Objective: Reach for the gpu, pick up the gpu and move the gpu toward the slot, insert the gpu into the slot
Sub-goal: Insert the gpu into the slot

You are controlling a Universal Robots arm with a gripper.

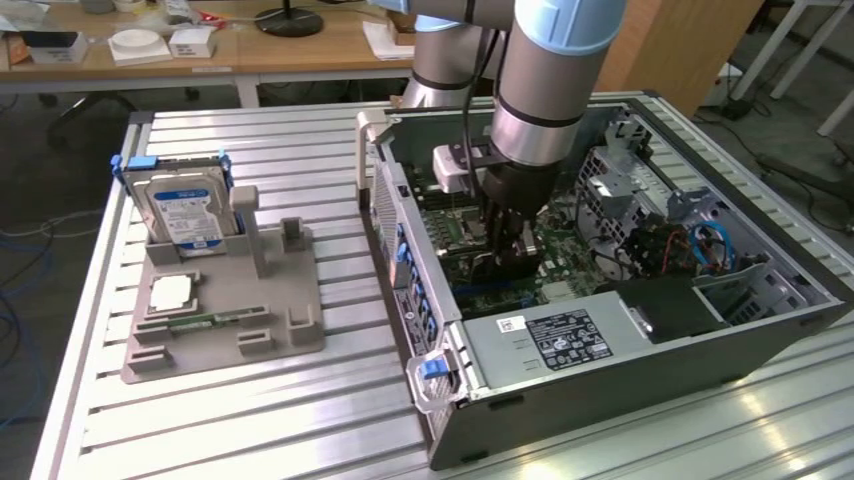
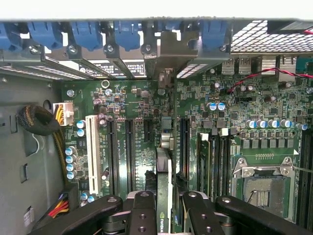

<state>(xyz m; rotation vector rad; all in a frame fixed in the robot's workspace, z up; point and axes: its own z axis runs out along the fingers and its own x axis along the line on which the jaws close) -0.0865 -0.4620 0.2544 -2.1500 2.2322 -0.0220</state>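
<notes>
My gripper (image 2: 166, 208) is shut on the gpu (image 2: 165, 161), a thin dark card seen edge-on with a green logo near my fingers (image 2: 142, 213). Its silvery end bracket (image 2: 169, 51) stands against the case's rear openings under the blue clips. The card stands upright over the green motherboard (image 2: 254, 112), between two long black slots (image 2: 129, 152). The slot right beneath it is covered by the card, and I cannot tell whether it is seated. In the exterior view my gripper (image 1: 513, 255) reaches down inside the open computer case (image 1: 400, 230).
A grey power supply (image 1: 561, 335) fills the near end of the case, with cables and a drive cage on the exterior view's right. On the table at the left a grey fixture (image 1: 274, 340) holds a blue-labelled hard drive (image 1: 187, 210) and a small green memory stick (image 1: 214, 322).
</notes>
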